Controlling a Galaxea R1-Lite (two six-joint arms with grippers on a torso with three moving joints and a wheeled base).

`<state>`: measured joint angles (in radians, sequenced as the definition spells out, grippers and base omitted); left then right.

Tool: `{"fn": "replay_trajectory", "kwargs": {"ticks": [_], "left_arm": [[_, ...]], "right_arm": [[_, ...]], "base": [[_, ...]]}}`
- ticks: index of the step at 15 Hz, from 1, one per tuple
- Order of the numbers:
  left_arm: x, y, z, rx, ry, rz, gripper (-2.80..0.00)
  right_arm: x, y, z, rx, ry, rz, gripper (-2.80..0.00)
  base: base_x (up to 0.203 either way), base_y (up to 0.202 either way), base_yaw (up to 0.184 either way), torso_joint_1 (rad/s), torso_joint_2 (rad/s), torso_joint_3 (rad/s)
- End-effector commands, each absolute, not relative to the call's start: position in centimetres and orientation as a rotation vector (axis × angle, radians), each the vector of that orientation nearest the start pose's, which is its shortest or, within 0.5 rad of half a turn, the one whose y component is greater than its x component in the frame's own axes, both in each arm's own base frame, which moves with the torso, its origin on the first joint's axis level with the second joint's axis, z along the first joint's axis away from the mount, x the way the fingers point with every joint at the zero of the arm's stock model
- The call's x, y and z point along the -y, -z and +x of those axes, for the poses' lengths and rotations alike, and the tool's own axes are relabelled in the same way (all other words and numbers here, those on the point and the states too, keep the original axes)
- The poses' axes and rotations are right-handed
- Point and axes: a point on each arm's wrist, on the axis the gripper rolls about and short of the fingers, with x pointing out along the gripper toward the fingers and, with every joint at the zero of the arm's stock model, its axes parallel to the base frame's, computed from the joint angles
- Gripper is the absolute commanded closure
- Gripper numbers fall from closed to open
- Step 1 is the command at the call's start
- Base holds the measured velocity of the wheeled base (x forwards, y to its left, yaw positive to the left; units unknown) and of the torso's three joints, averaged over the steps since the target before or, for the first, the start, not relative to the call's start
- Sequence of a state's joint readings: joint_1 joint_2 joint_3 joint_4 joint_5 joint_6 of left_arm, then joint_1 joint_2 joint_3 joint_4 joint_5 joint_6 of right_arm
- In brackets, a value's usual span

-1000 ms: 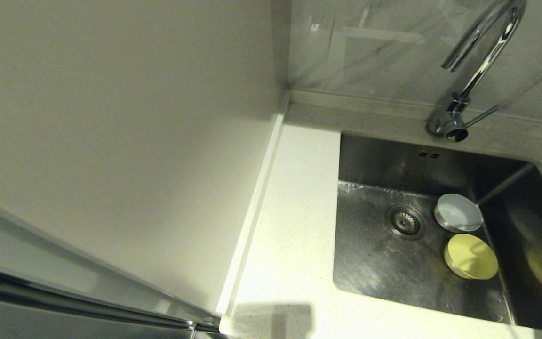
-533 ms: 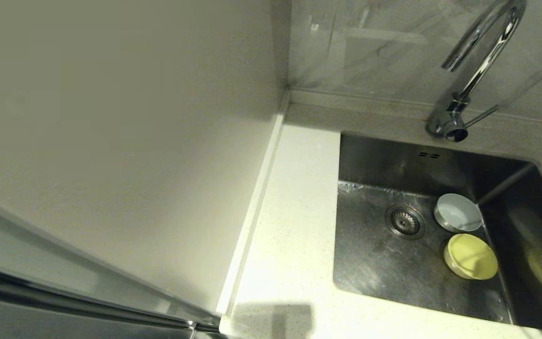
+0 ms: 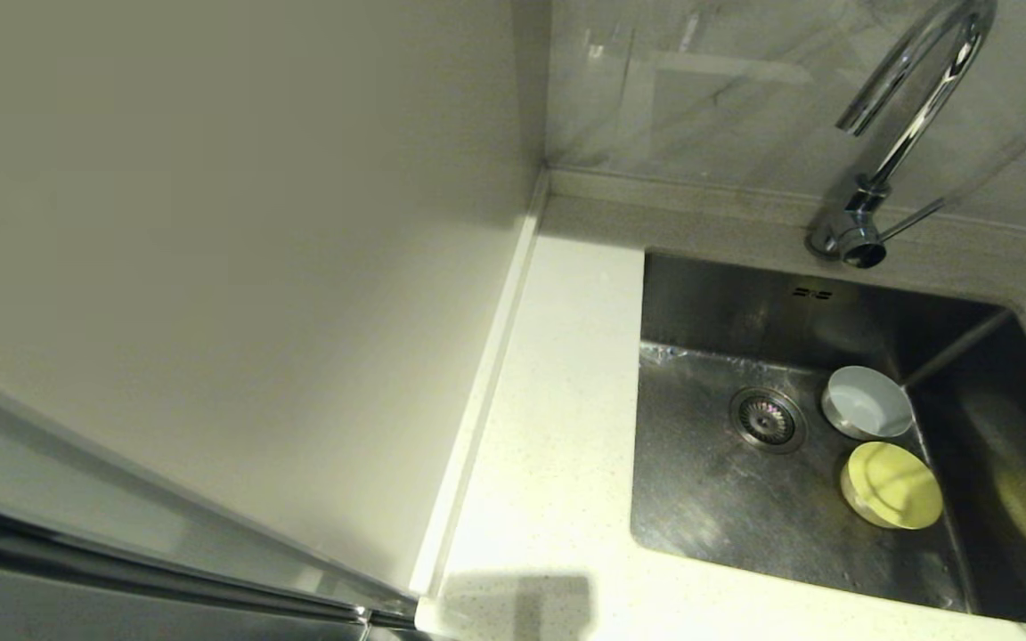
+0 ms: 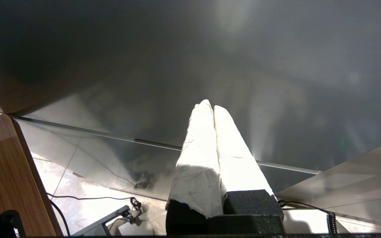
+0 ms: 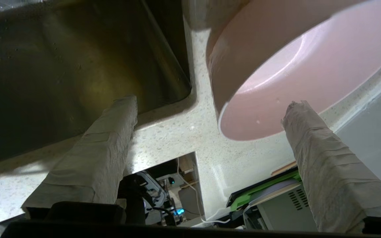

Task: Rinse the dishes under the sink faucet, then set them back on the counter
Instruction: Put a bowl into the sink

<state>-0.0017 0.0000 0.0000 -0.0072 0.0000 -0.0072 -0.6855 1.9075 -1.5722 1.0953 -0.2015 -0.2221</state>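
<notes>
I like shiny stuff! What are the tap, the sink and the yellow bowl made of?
The tap looks like polished chrome metal: mirror-bright. The sink seems brushed steel: dull grey sheen, streaky reflections. The yellow bowl is smooth and matte, maybe plastic or ceramic; hard to tell.

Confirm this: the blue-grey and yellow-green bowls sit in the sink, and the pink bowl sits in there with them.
Not quite. The blue-grey bowl and yellow-green bowl are in the sink, but the right wrist view shows the pink bowl on the counter, beside the open right claw.
</notes>
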Motion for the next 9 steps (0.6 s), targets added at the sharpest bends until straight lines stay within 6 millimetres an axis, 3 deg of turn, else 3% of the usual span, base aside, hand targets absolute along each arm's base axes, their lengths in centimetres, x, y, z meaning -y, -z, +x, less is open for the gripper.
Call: {"fn": "replay_trajectory", "kwargs": {"ticks": [1, 4, 5, 9], "left_arm": [[0.0, -7.5, -2.3, 0.005, 0.002, -0.008, 0.0], [0.0, -7.5, -2.3, 0.005, 0.002, -0.008, 0.0], [0.0, -7.5, -2.3, 0.005, 0.002, -0.008, 0.0], [0.0, -7.5, -2.3, 0.005, 0.002, -0.008, 0.0]], "right_arm": [[20.2, -19.0, 23.9, -1.509, 0.557, 0.184, -2.8], [20.6, -18.8, 24.4, -1.505, 0.56, 0.185, -2.8], [20.9, -18.5, 24.5, -1.504, 0.563, 0.187, 0.0], [22.1, -17.4, 25.3, -1.48, 0.587, 0.185, 0.0]], "base": [[0.0, 0.0, 0.0, 0.0, 0.0, 0.0], [0.0, 0.0, 0.0, 0.0, 0.0, 0.0], [0.0, 0.0, 0.0, 0.0, 0.0, 0.0], [0.0, 0.0, 0.0, 0.0, 0.0, 0.0]]}}
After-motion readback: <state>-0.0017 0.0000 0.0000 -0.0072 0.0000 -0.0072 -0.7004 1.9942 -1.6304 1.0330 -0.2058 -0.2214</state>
